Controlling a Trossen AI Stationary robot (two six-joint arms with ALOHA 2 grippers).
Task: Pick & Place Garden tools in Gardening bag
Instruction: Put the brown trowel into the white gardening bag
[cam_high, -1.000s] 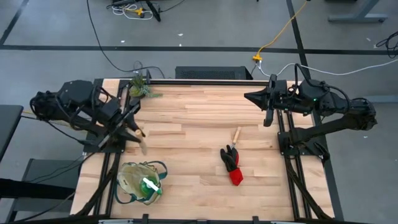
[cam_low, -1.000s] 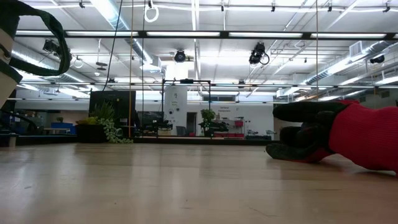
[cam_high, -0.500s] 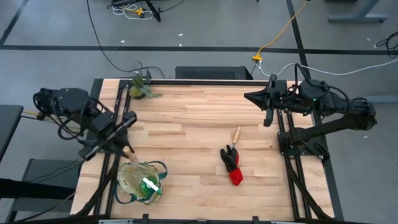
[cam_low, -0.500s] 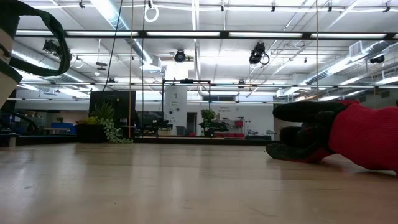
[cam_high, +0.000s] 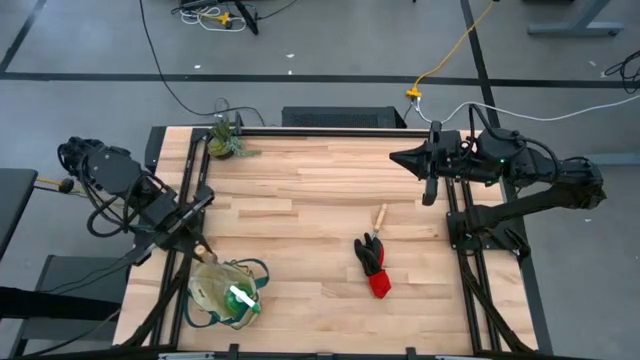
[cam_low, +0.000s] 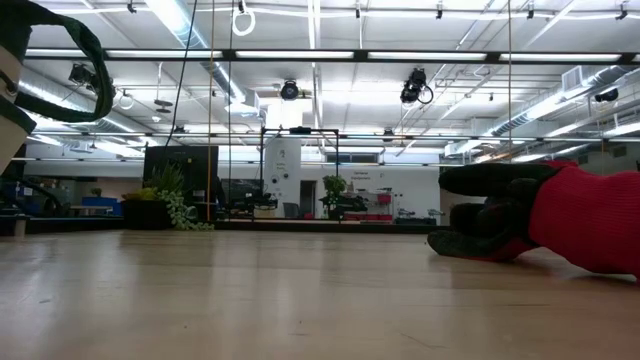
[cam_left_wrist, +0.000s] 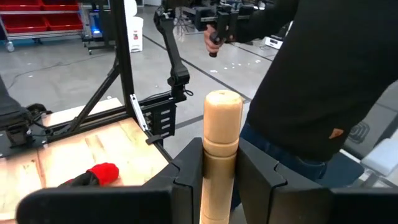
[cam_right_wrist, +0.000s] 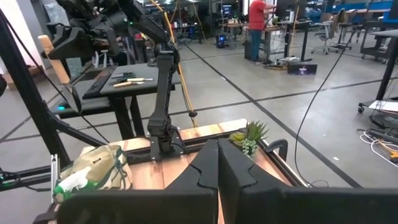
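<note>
Round beige fabric gardening bag (cam_high: 226, 293) with green trim at the table's (cam_high: 320, 190) front-left corner, translucent green item (cam_high: 243, 300) inside. Left gripper (cam_high: 195, 243) just beside its rim, fingers (cam_left_wrist: 186, 180) clamped on a slim wooden-handled tool (cam_left_wrist: 221, 149). Black-and-red glove bundle (cam_high: 373, 262) mid-table. Right gripper (cam_high: 398, 157) at the right edge, fingers (cam_right_wrist: 202, 165) pressed together.

Left gripper (cam_left_wrist: 221, 171) clamped on an upright wooden tool handle (cam_left_wrist: 222, 149). Red glove bundle (cam_left_wrist: 93, 175) lies on the worktop (cam_left_wrist: 68, 146). Person in dark top (cam_left_wrist: 323, 74) stands beyond the worktop edge.
</note>
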